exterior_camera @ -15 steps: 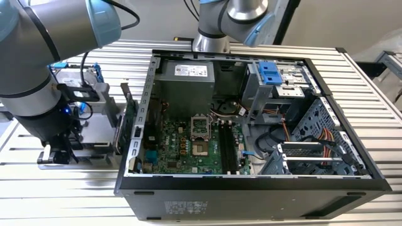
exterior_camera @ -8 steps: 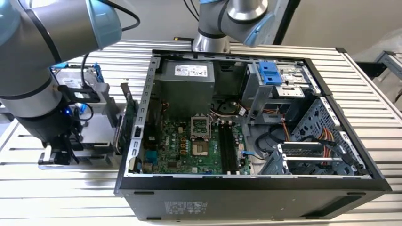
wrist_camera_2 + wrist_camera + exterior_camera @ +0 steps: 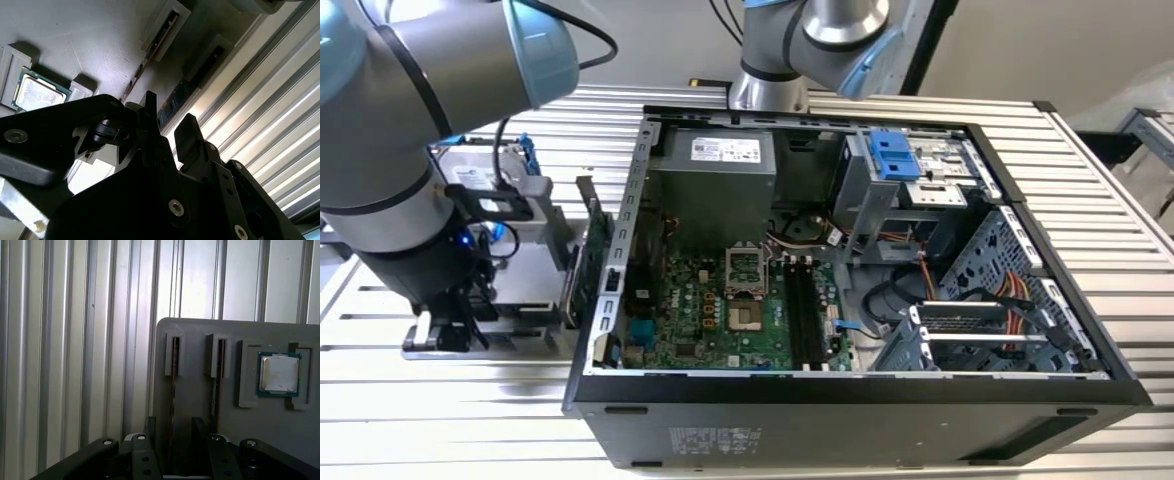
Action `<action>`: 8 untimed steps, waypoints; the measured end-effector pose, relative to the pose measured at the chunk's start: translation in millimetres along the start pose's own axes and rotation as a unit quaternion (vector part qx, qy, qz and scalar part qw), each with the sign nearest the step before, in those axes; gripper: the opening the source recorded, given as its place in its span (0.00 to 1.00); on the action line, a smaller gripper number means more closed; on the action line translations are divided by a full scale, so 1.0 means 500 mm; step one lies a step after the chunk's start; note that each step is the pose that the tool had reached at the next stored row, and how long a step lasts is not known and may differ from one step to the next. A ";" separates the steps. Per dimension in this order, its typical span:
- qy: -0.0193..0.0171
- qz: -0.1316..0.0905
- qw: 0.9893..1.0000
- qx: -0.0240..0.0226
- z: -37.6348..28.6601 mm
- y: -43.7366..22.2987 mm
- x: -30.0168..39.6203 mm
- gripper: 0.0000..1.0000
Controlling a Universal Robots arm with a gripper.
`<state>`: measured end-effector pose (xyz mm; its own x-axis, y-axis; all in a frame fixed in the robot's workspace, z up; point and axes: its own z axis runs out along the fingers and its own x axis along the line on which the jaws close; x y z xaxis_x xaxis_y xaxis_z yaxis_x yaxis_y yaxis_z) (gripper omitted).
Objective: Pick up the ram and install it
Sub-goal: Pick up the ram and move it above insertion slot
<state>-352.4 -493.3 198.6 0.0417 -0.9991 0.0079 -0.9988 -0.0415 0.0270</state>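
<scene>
Where the gripper (image 3: pixel 174 427) hangs over the grey holder (image 3: pixel 200 330), its jaws stand apart, one finger either side of the ram (image 3: pixel 172 390). Ram: on edge in its slot, near a processor (image 3: pixel 279 372), outside the computer case (image 3: pixel 854 400).

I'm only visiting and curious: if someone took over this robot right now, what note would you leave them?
Gripper: open, straddling the ram, apparently not clamped on it.
Ram: standing on edge in the grey tray beside the computer case, in the slot farther from the processor chip.
Done: gripper lined up over the ram.
Left: ram not yet gripped, lifted or seated in the motherboard slots.
</scene>
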 end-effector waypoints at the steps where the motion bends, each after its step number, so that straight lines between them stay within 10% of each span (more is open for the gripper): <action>1: 0.000 0.000 1.000 0.000 0.001 0.000 0.000 1.00; 8: 0.000 0.000 1.000 0.000 0.009 0.000 0.000 1.00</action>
<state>-352.7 -493.2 194.1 0.0410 -0.9991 0.0080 -0.9988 -0.0408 0.0271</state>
